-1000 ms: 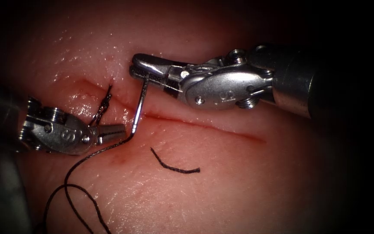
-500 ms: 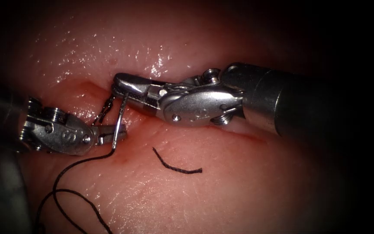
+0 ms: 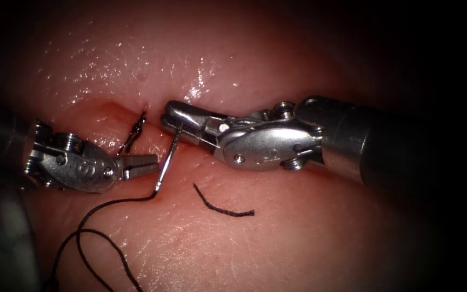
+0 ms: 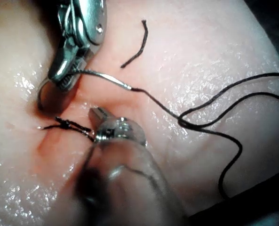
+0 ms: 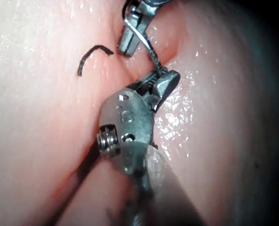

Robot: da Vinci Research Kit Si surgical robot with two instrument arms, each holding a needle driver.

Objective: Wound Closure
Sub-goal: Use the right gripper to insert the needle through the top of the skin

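My right tool [image 3: 169, 120] reaches in from the right, its jaws shut on the curved needle [image 3: 167, 158] about a third of the way back from its point. The needle's tail slants down to the near tissue [image 3: 277, 238], where the black thread [image 3: 109, 204] leaves it. In the left wrist view the needle's front part [image 4: 41, 94] curves from the jaws down to the tissue beside the tied stitch [image 4: 64, 123]; I cannot tell whether the point is in. My left tool [image 3: 149, 162] lies shut near the cut's left end [image 3: 112, 111], beside the stitch's tail [image 3: 133, 132], with nothing seen in its jaws.
A short cut end of thread [image 3: 222, 208] lies loose on the near tissue, right of the needle's tail. The long thread loops [image 4: 214, 122] over the tissue toward the near left edge. Wet glints and a little red fluid mark the cut's edges.
My right tool swung left with the needle until the tail crossed my left tool's jaws, then came back right. It sits lower than a second ago. The left tool has not moved.
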